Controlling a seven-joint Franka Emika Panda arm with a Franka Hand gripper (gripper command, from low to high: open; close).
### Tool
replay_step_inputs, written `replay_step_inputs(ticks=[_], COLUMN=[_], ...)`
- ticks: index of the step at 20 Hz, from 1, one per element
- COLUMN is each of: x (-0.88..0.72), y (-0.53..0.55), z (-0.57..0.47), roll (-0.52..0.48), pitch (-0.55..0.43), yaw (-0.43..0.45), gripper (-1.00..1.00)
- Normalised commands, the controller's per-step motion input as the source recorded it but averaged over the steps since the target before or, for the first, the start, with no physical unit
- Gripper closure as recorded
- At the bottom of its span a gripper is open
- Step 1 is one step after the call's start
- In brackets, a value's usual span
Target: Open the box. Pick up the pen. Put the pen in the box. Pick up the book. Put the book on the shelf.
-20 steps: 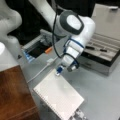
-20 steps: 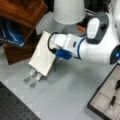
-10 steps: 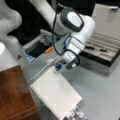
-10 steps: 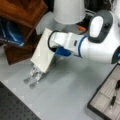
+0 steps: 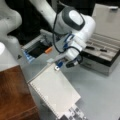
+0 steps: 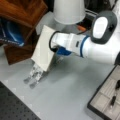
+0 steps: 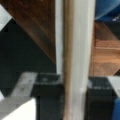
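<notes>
My gripper [image 5: 59, 65] is shut on the top edge of the book [image 5: 53, 91], a white spiral-bound notebook that hangs tilted over the grey table. In a front view the book [image 6: 43, 48] hangs just beside the reddish-brown shelf [image 6: 23, 11]. The shelf [image 5: 13, 96] also fills a front view's bottom left. In the wrist view the book [image 7: 75, 45] stands edge-on between my black fingers [image 7: 47, 93], with the shelf [image 7: 35, 25] behind. The box [image 5: 106, 61] stands open at the right with its lid up. A dark slim pen [image 5: 90, 47] lies in its divided tray.
A grey mottled piece [image 6: 35, 75] sits under the book's lower edge. A blue object [image 6: 10, 32] lies beneath the shelf. An open grey bin [image 5: 37, 48] with an orange item [image 5: 48, 50] stands behind the book. The white arm base [image 6: 68, 10] is at the back.
The gripper and the book have risen slightly. The box and its contents have not moved.
</notes>
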Motion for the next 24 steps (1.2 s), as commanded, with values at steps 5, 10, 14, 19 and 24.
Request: replay_step_inputs(ticks=[5, 10, 14, 19, 24], x=[0.24, 0.23, 0.22, 0.19, 0.13], y=[0.19, 0.24, 0.2, 0.11, 0.01], z=[0.28, 0.33, 0.38, 0.45, 0.43], roll=[-0.239, -0.24, -0.245, -0.21, -0.157], pitch=[0.089, 0.114, 0.121, 0.132, 0.104], yaw=[0.015, -0.042, -0.056, -0.05, -0.051], gripper=[1.0, 1.0, 1.0, 1.0, 1.0])
